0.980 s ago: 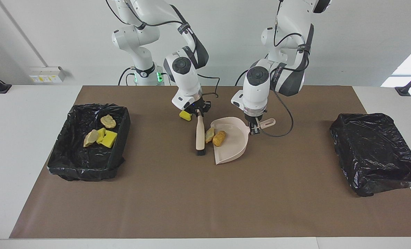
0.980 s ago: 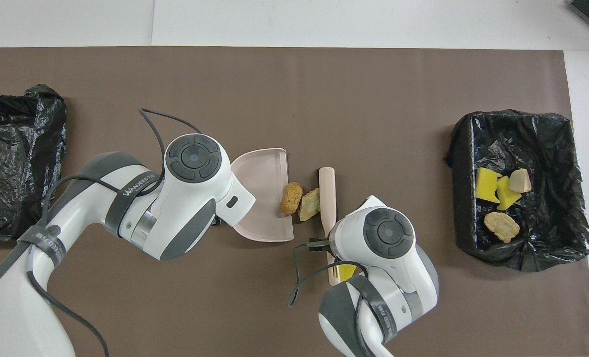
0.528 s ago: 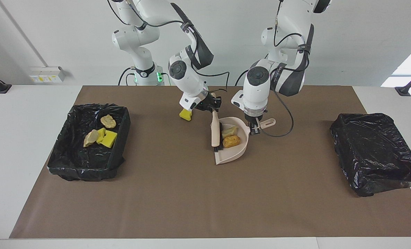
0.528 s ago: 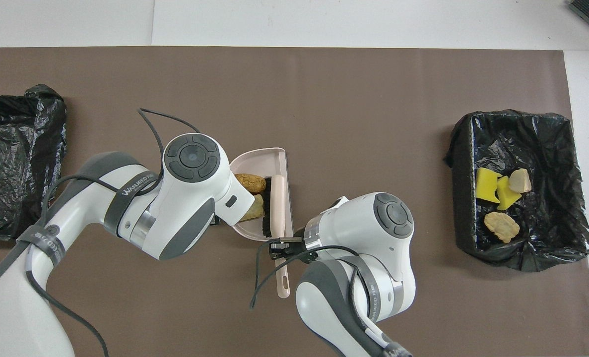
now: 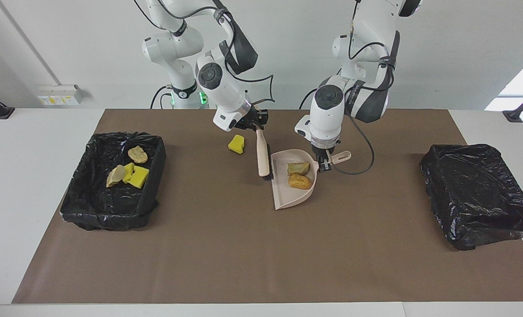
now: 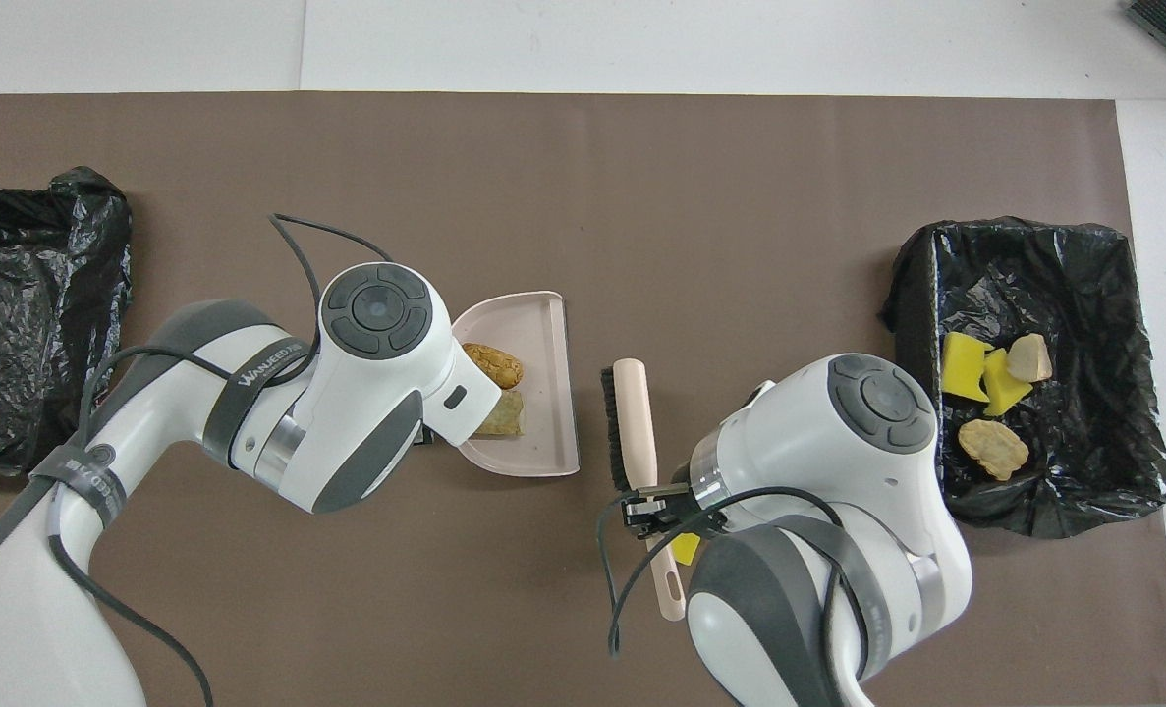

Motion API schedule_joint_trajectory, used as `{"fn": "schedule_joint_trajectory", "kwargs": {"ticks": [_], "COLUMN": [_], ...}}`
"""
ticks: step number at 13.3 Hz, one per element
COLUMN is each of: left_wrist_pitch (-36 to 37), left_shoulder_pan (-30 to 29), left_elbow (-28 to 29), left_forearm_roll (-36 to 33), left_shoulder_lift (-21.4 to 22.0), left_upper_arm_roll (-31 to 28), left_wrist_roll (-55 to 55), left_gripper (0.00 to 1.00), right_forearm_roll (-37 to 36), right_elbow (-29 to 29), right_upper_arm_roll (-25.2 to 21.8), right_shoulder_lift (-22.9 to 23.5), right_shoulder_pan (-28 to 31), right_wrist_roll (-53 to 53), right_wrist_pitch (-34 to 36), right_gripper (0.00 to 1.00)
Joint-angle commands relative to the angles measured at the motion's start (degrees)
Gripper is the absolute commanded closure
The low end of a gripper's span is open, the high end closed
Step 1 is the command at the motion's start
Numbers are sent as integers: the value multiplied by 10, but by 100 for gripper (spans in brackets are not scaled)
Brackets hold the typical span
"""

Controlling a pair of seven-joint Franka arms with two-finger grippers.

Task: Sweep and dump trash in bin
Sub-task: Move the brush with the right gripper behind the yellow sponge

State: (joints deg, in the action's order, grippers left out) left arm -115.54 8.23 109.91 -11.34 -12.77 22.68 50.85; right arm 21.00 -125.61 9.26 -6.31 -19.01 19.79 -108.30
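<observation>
Bins: open black-lined bin (image 5: 111, 185) at mid-left of the facing frame, four trash scraps (image 5: 129, 171) inside; closed black-bagged bin (image 5: 477, 193) at mid-right, both on the brown-covered tabletop (image 5: 226, 259). Dustpan (image 5: 294, 185) at frame centre, two brown trash chunks (image 5: 299, 175) in it, its handle clenched by the left end effector (image 5: 324, 164). Brush (image 5: 263, 156) just beside the pan's open edge, gripped by the right end effector (image 5: 253, 124); loose yellow sponge piece (image 5: 236, 144) beside the brush, higher in frame.
</observation>
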Motion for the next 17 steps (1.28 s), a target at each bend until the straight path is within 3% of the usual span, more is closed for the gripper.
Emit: {"fn": "schedule_joint_trajectory", "kwargs": {"ticks": [1, 3, 6, 8, 9, 11, 14, 17], "left_wrist_pitch": [0, 19, 8, 1, -9, -28, -40, -38], "left_shoulder_pan": [-5, 0, 8, 17, 19, 20, 20, 19], "left_elbow": [22, 27, 78, 111, 129, 152, 159, 160], "left_forearm_roll": [-4, -5, -5, -5, -5, -5, -5, -5], "left_shoulder_lift": [20, 27, 60, 81, 92, 104, 107, 107], "left_upper_arm_roll": [-1, -3, -1, -1, -1, 0, 0, 0], "left_wrist_roll": [32, 77, 76, 74, 73, 72, 71, 72], "left_gripper": [100, 100, 100, 100, 100, 100, 100, 100], "right_forearm_roll": [-42, -62, -63, -53, -42, -1, -1, -2], "right_elbow": [-56, -57, -81, -140, -144, -160, -159, -111], "right_upper_arm_roll": [9, 11, 11, 11, 10, 11, 11, 11], "right_shoulder_lift": [-55, -65, -93, -135, -133, -113, -86, 5], "right_shoulder_pan": [-6, -17, -36, -36, -30, -41, -81, -108], "right_wrist_roll": [103, 203, 327, 365, 359, 343, 343, 337], "right_wrist_pitch": [15, 57, 96, 80, 65, 8, -40, -118], "right_gripper": [100, 100, 100, 100, 100, 100, 100, 100]}}
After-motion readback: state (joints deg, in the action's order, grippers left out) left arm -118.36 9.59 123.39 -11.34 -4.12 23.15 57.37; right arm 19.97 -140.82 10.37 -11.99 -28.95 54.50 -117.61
